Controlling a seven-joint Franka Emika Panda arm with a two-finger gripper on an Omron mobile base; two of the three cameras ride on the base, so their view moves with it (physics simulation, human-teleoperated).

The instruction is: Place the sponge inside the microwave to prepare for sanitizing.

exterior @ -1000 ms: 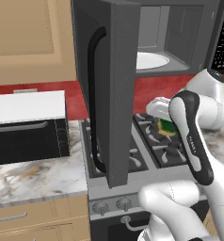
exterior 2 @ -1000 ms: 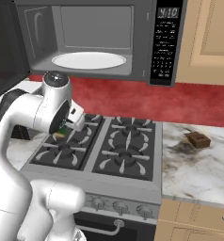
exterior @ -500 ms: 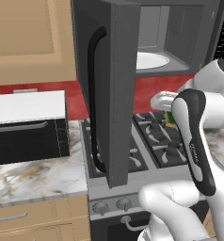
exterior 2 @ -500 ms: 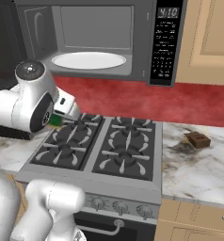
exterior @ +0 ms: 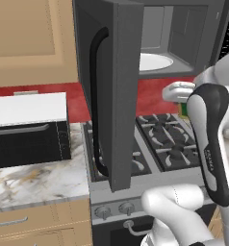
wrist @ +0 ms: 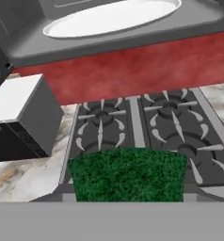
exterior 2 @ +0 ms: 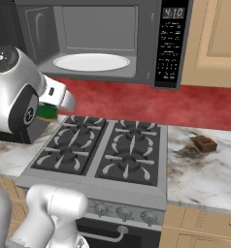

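Observation:
The sponge (wrist: 128, 173), green side up, fills the bottom middle of the hand view and hangs above the stove's front left burners. From the right base it is a green sliver (exterior 2: 46, 113) under the white hand, with my gripper (exterior 2: 50, 110) shut on it; the fingers are hidden by the sponge and the wrist. The microwave (exterior 2: 103, 29) hangs above the stove with its door (exterior: 114, 91) swung wide open to the left. Its white round plate (wrist: 114, 16) lies bare inside, above and beyond the sponge.
The black stove (exterior 2: 107, 150) lies under the hand. A white-topped black oven box (exterior: 27, 127) stands on the marble counter to the left. A small brown object (exterior 2: 203, 143) lies on the counter at the right. The open door juts out over the stove's left edge.
The hand has lifted the sponge a little higher off the stove's back left burner and drawn it slightly back, away from the microwave's opening. The elbow has swung too.

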